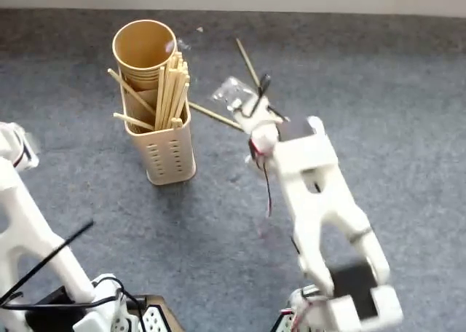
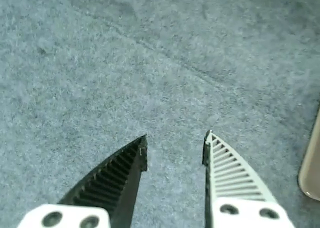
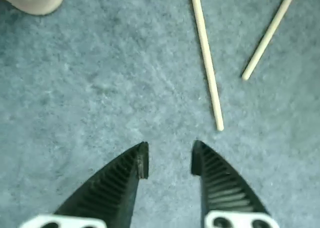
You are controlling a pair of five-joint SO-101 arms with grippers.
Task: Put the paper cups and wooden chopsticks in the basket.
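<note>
Two loose wooden chopsticks are lying flat on the grey carpet. One chopstick is ending just ahead of the right gripper, and a second chopstick is lying a little beyond it at a slant. Both are looking light, stiff and thin. With their smooth sides, they are likely to roll or swivel if pinched near an end. The better hold is probably near the middle, with the jaws set across the stick and pressing slightly into the soft pile.

The right gripper is hanging over the carpet with its jaws a narrow gap apart and nothing between them. The left gripper is standing wider open, also empty, over bare carpet near the basket's side.

The tall perforated basket is standing upright, with one of the loose sticks reaching up to its right side. It is holding the stacked paper cups and a bundle of chopsticks leaning beside them.

In the high view the right arm's own body is covering its fingertips and one chopstick's near end. A clear crumpled scrap beside it is hard to identify. I cannot tell how many cups are in the stack.
</note>
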